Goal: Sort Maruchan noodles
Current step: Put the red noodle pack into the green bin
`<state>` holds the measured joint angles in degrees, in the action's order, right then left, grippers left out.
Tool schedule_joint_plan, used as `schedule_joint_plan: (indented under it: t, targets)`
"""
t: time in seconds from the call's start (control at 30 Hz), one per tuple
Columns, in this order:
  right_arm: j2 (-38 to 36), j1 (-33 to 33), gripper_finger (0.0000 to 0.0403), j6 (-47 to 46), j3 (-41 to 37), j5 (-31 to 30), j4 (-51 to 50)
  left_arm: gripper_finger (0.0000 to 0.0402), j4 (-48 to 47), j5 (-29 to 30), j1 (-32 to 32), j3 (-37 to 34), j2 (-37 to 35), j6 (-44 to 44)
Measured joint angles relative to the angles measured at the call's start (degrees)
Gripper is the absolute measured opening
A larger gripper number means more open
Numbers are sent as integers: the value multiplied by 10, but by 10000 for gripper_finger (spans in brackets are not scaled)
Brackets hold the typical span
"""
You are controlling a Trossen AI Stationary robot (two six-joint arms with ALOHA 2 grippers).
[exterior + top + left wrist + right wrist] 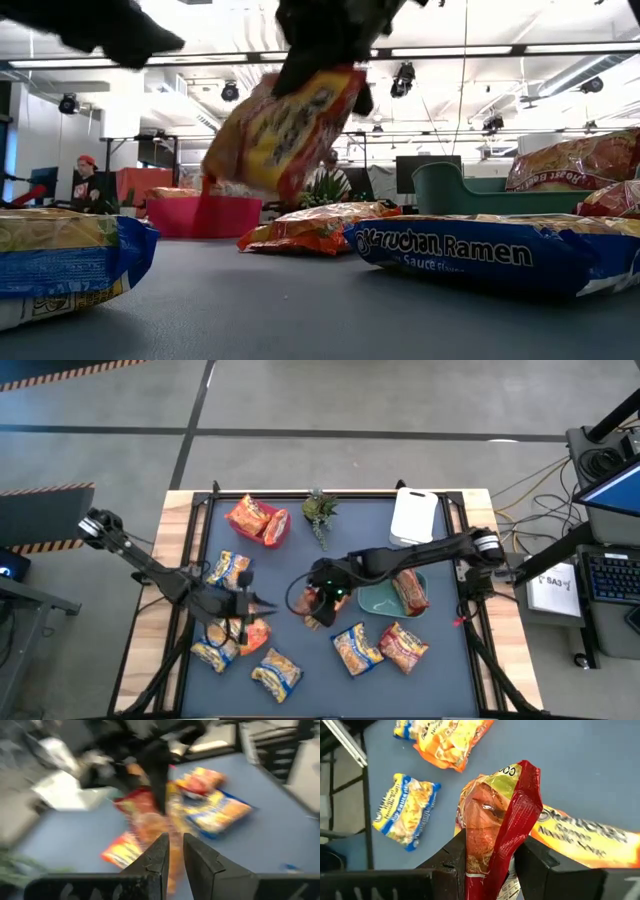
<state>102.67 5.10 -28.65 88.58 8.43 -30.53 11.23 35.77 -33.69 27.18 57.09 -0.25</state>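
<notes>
Ramen packets lie flat on the blue-grey mat: yellow-and-blue ones (228, 570) (277, 672), an orange one (256, 636), and two red-orange ones (355, 648) (403, 645). Red packets lie in a pink tray (258, 518), and one lies in a green tray (382, 600). My right gripper (320, 603) is near the table's middle, shut on a red packet (495, 820). My left gripper (250, 603) is just to its left, above the mat, shut and empty; its fingers (160, 857) stand almost together. My right gripper pinches one end of the red packet (492, 857) between its two fingers, the wrapper crumpled there. The fingers come from above. The packet (280, 130) hangs tilted below them, clear of the mat.
A small green plant (320, 512) and a white board (413, 515) stand at the far edge. A yellow-and-blue packet (480, 250) lies close to the low camera. People show in the room beyond the table (85, 180). Bare mat lies at the far middle.
</notes>
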Motion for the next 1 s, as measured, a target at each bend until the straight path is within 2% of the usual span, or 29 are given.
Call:
schedule_joint_plan:
  t: [0.17, 0.37, 0.6, 0.87, 1.0]
  targets:
    - [-47, 0, 114, -44, 0, -25, -61, 39, 2, 71, 14, 37, -25, 132]
    - [-95, 0, 114, -122, 0, -38, -142, 39, -2, 92, 45, 76, -32, 249]
    - [-156, 9, 114, -251, 0, -74, -245, 39, -7, 102, 86, 77, -25, 259]
    - [-210, 29, 114, -441, -7, -126, -445, 39, -17, 102, 87, 78, -23, 261]
    - [-218, 39, 114, -509, -21, -145, -503, 39, -27, 102, 87, 78, -21, 261]
